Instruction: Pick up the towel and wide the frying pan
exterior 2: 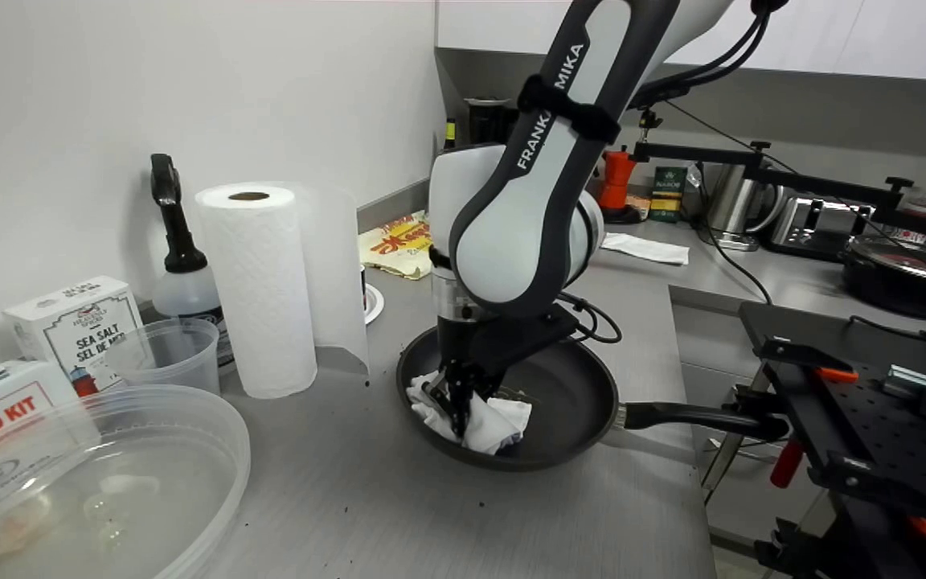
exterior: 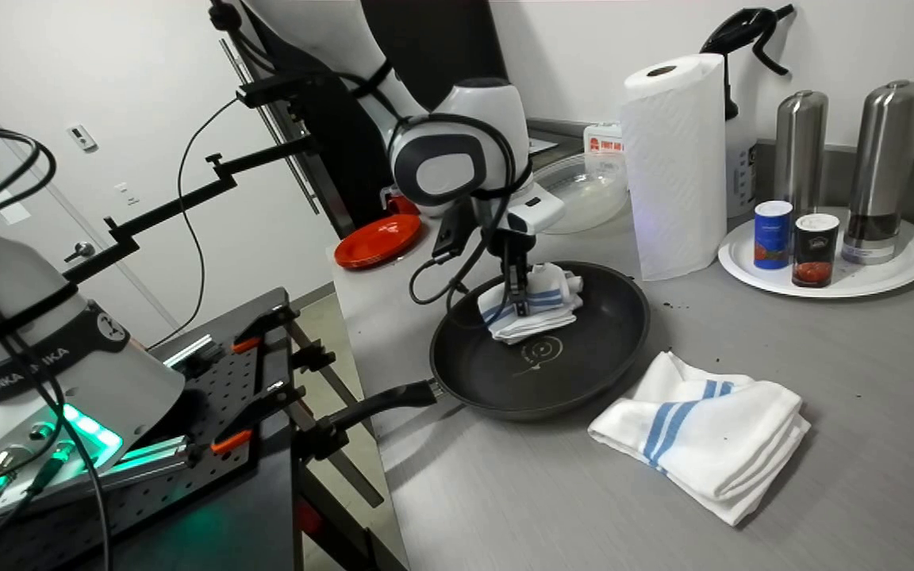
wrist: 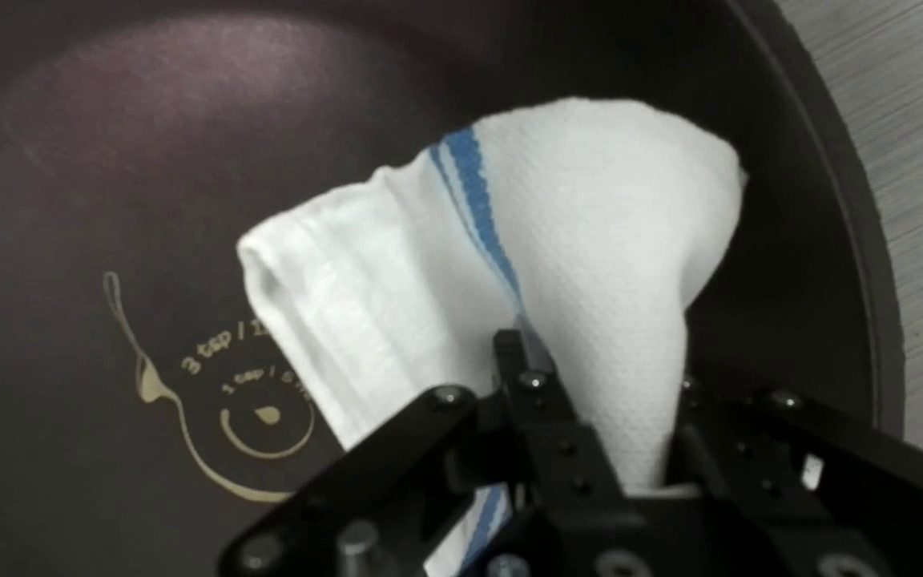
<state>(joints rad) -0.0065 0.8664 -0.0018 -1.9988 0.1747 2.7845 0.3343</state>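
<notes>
A white towel with blue stripes lies bunched inside the black frying pan; it shows in both exterior views (exterior: 546,316) (exterior 2: 497,426) and in the wrist view (wrist: 598,200). The frying pan (exterior: 604,325) rests on the counter, and its bare inside also shows (exterior 2: 567,386) (wrist: 149,200). My gripper (exterior: 519,305) points down into the pan; it also shows in an exterior view (exterior 2: 453,410). In the wrist view my gripper (wrist: 602,365) has a thick towel fold between its fingers and is shut on it. The fingers hide part of the towel.
A second folded towel (exterior: 711,436) lies beside the pan. A paper towel roll (exterior: 675,174) and a plate (exterior: 913,254) with shakers and mills stand behind. A clear plastic bowl (exterior 2: 230,482) and red plates (exterior: 378,240) are nearby. The pan handle (exterior 2: 696,414) overhangs the counter edge.
</notes>
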